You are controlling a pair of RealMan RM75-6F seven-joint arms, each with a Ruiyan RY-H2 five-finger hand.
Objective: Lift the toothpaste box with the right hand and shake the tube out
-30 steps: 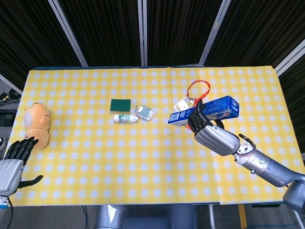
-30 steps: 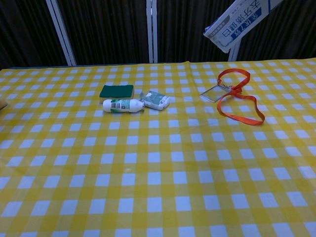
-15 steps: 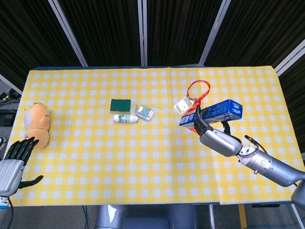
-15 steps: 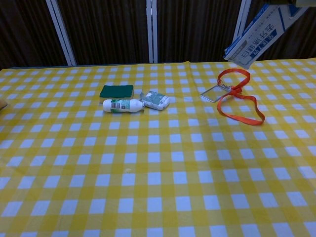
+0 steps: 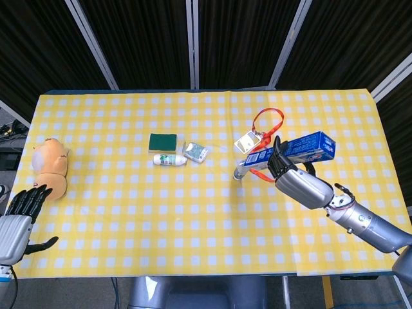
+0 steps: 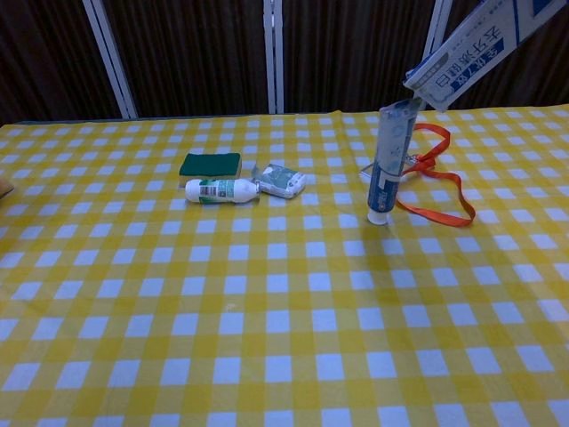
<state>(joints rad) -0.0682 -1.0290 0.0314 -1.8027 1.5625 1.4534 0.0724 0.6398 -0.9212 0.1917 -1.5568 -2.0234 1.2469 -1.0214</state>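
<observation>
My right hand (image 5: 297, 183) grips the blue toothpaste box (image 5: 304, 147) and holds it in the air, tilted with its open end down to the left. In the chest view the box (image 6: 471, 49) shows at the top right. The toothpaste tube (image 6: 389, 160) has slid out of the box mouth and stands nearly upright with its cap on the cloth, below the box. In the head view the tube (image 5: 248, 167) pokes out of the box's lower left end. My left hand (image 5: 18, 215) hangs at the front left table edge with its fingers spread, holding nothing.
On the yellow checked tablecloth (image 5: 161, 206) lie a green sponge (image 5: 163, 141), a small white bottle (image 5: 169, 159), a small packet (image 5: 196, 152), and a card on an orange lanyard (image 5: 265, 125). A plush toy (image 5: 50, 165) sits at the left edge.
The tube has dropped out of the box and its cap now touches the table. The box swung right, then tilted lower at its open end.
</observation>
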